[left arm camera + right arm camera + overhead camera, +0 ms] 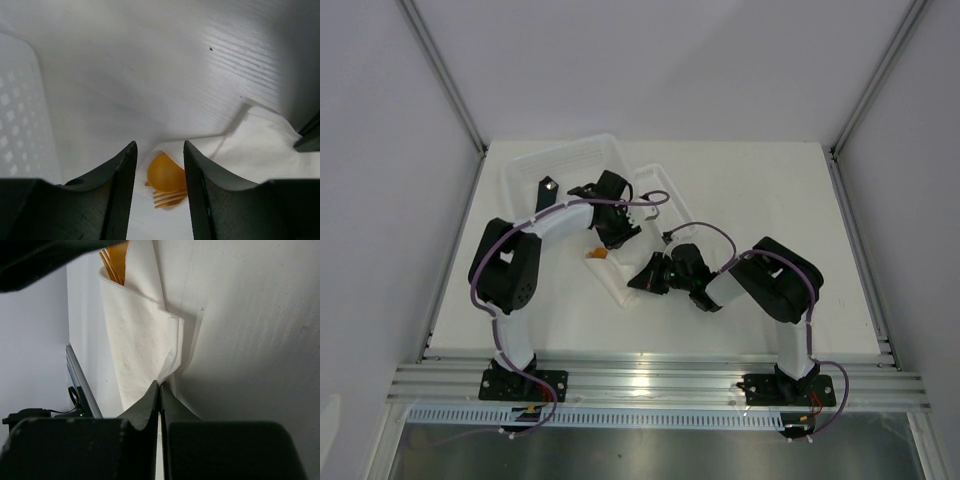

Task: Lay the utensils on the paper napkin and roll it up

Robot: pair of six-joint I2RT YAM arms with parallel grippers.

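The orange utensils, a spoon bowl (pixel 165 172) over fork tines (pixel 171 198), lie on the white paper napkin (pixel 250 145). My left gripper (pixel 159 147) is open and hovers just above them, a finger on each side, touching nothing. In the top view the left gripper (pixel 610 238) is over the orange utensils (pixel 598 254) at the napkin's (pixel 618 280) far end. My right gripper (pixel 160 386) is shut on an edge of the napkin (pixel 140 340), which is folded over the utensils (pixel 112 260). The right gripper also shows in the top view (pixel 642 278).
Two rigid white plastic trays stand behind the napkin, a large one (pixel 570 160) and a smaller one (pixel 660 180). A black flat bar with a white dot (pixel 545 190) lies in the large tray. The booth walls close in the table on three sides.
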